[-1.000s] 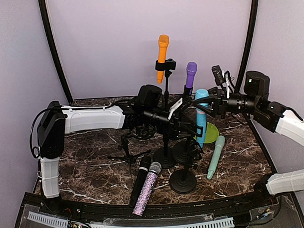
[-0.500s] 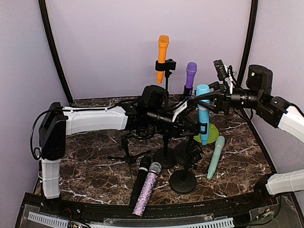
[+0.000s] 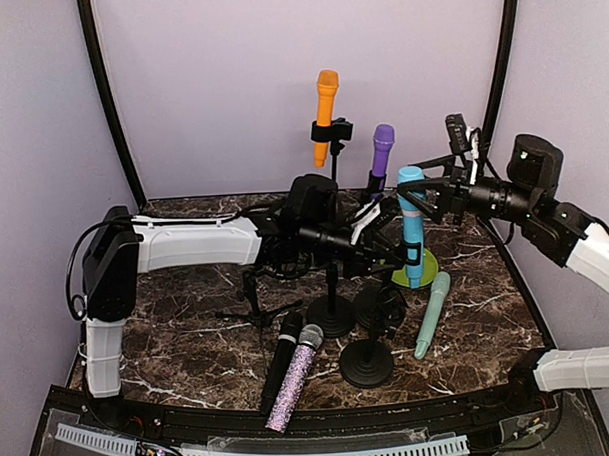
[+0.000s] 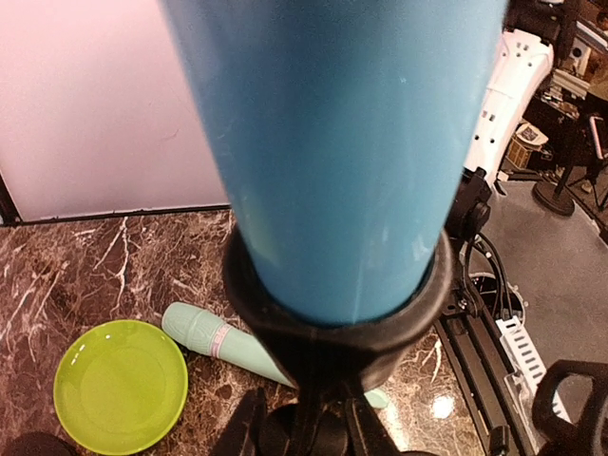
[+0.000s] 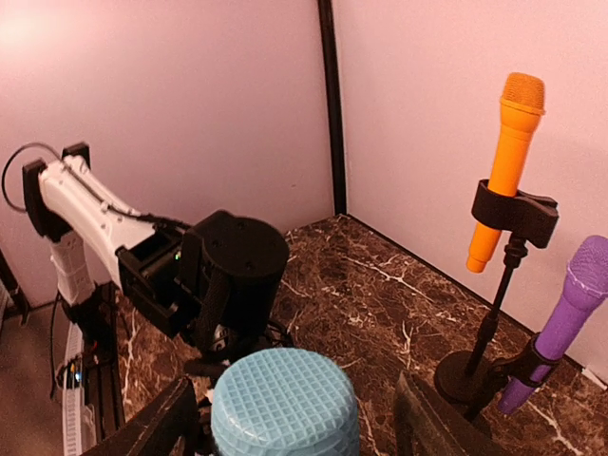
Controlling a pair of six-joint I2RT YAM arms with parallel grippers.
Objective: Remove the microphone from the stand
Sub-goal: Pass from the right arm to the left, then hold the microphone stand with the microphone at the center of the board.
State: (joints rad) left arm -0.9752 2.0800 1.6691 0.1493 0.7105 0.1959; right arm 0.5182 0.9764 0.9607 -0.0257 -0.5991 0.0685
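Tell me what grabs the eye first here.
The blue microphone at centre-right, upright in a black clip, with the right end effector open around its head. Behind it, the orange microphone rises tallest at the back, and a green plate lies on the marble table.

The blue microphone (image 4: 332,142) is smooth plastic (grille (image 5: 285,404) finely waffled); the table (image 3: 179,352) glossy, marble-patterned.

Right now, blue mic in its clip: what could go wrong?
1. Right end effector straddles the head of the blue microphone, jaws open; closing on the rounded grille may slip.
2. The clip rings the body snugly; pulling could drag the stand unless the left end effector holds firm.
3. The purple microphone stands close by; a swing might knock it.
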